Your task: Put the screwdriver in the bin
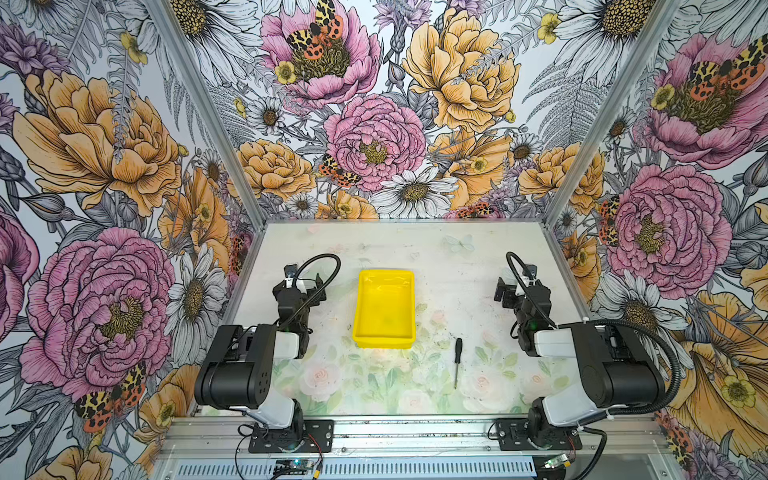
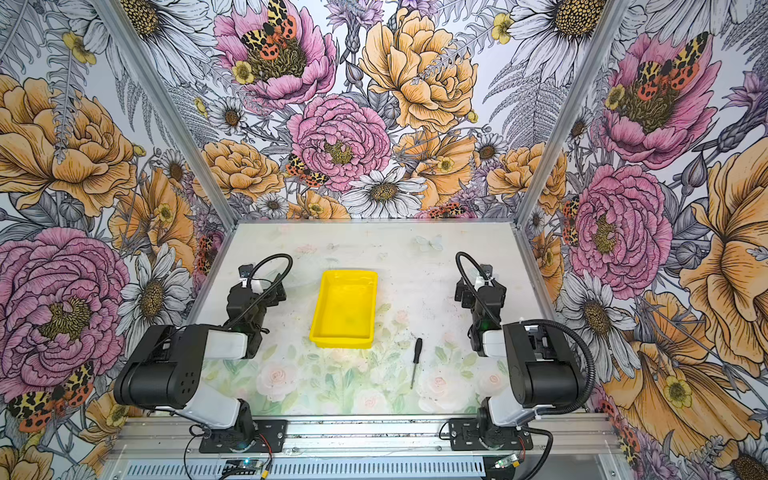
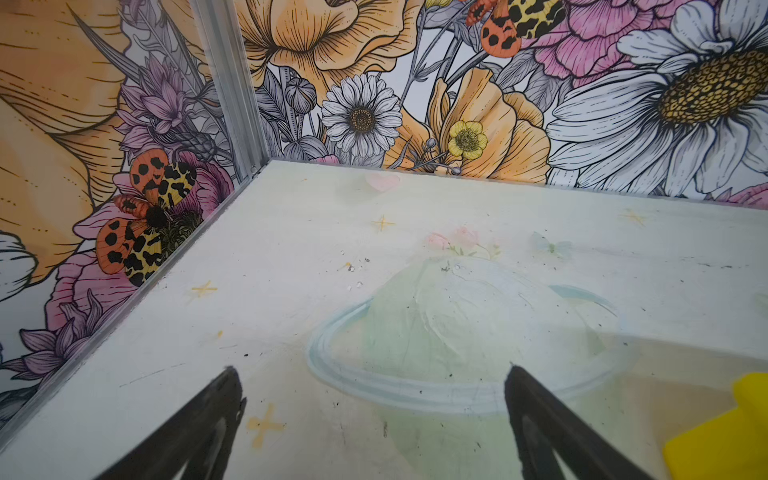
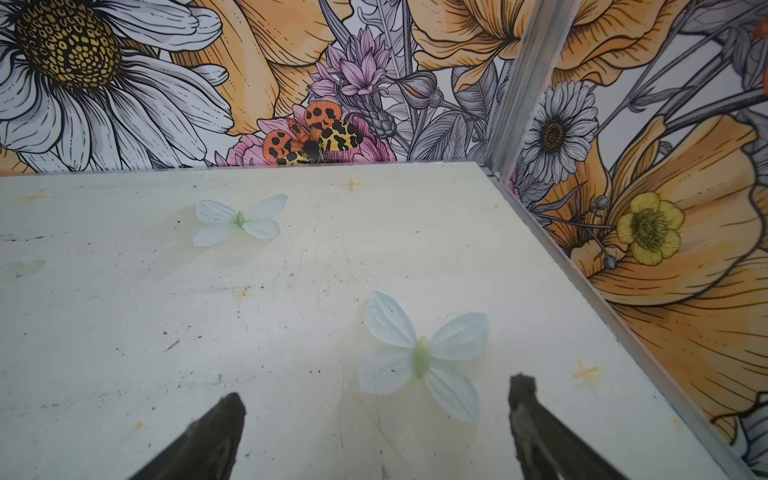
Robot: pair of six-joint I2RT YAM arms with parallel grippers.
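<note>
The left pincer (image 3: 372, 370) and right pincer (image 4: 378, 388) both stand spread wide, holding nothing; the left wrist view catches a corner of the bin (image 3: 727, 436), the right wrist view only printed butterflies (image 4: 422, 357). Only the top views show the screwdriver (image 1: 457, 361); it lies on the table (image 1: 478, 257) at the bin's four o'clock, handle toward twelve, clear of the rim.

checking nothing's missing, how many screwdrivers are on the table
1. The screwdriver lies flat on the table, just right of the bin's near end, outside it. The bin looks empty; the arms might hide a little table.

glossy plastic bin (image 1: 384, 332), metal screwdriver (image 1: 457, 362) shaft
</note>
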